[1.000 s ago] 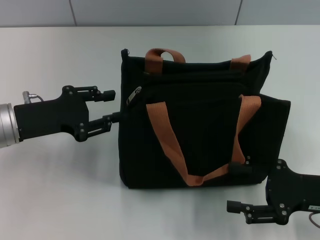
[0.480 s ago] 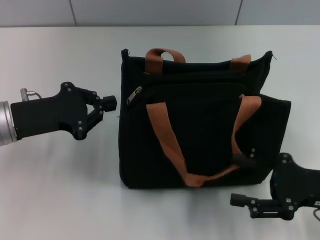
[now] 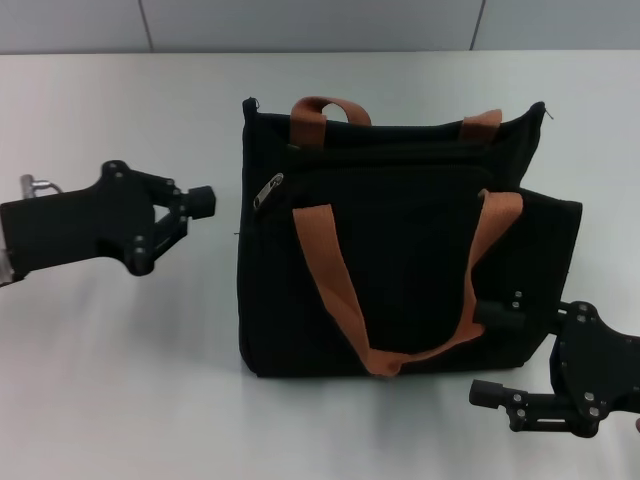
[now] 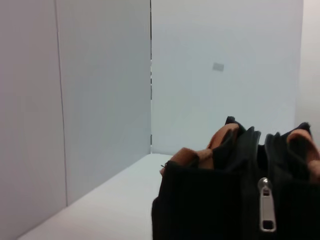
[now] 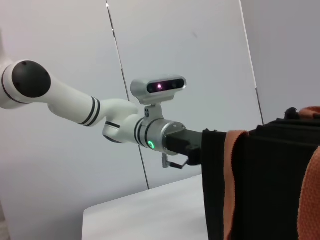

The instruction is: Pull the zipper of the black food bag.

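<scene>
Black left end effector [image 3: 200,200] closed, backed away from zipper [image 3: 267,190]

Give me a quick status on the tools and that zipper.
Left tool shut, beside the black food bag, not touching. Right tool open at the bag's near right corner. Zipper pull untouched. Nothing in the way.
</scene>
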